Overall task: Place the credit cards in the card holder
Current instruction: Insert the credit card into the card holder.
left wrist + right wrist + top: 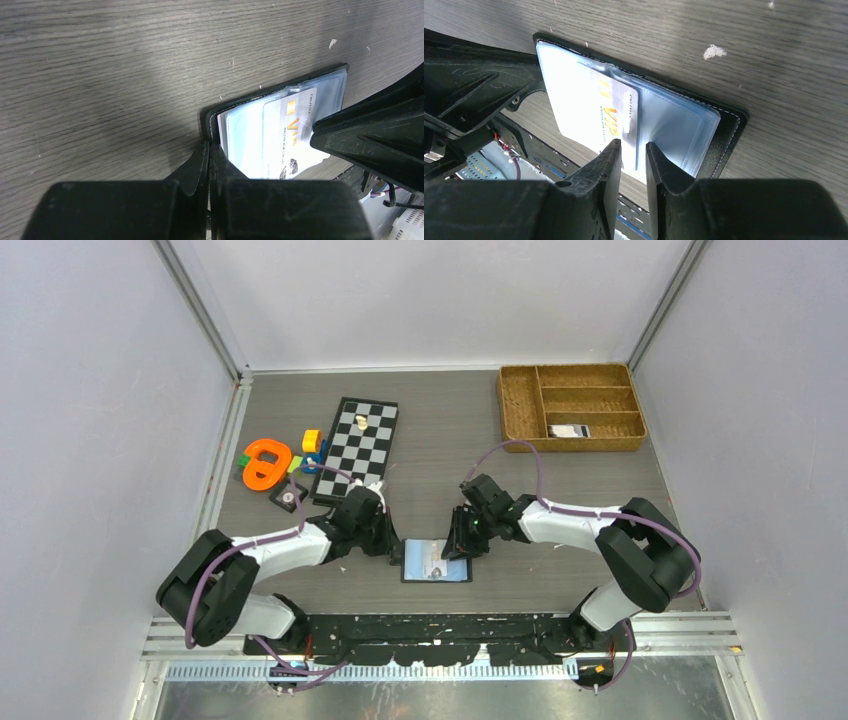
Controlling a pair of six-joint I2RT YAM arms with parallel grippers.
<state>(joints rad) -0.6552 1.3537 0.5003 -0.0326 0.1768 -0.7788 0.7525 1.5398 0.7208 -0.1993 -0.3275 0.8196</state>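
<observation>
The black card holder (452, 571) lies open on the table between my two arms, its bluish clear pockets up. A whitish card with gold "VIP" lettering (289, 134) sits partly in a pocket, and its near end lies within the holder's edge (610, 112). My left gripper (210, 145) is shut on the holder's left edge (272, 92). My right gripper (633, 145) hovers just over the card with its jaws a narrow gap apart and nothing between them. Another card (568, 430) lies in the brown tray.
A brown woven divided tray (520, 405) stands at the back right. A black-and-white chessboard (360, 445) lies at the back centre-left. Orange, yellow and green toys (266, 462) lie left of it. The arms' base rail (440, 625) runs just in front of the holder.
</observation>
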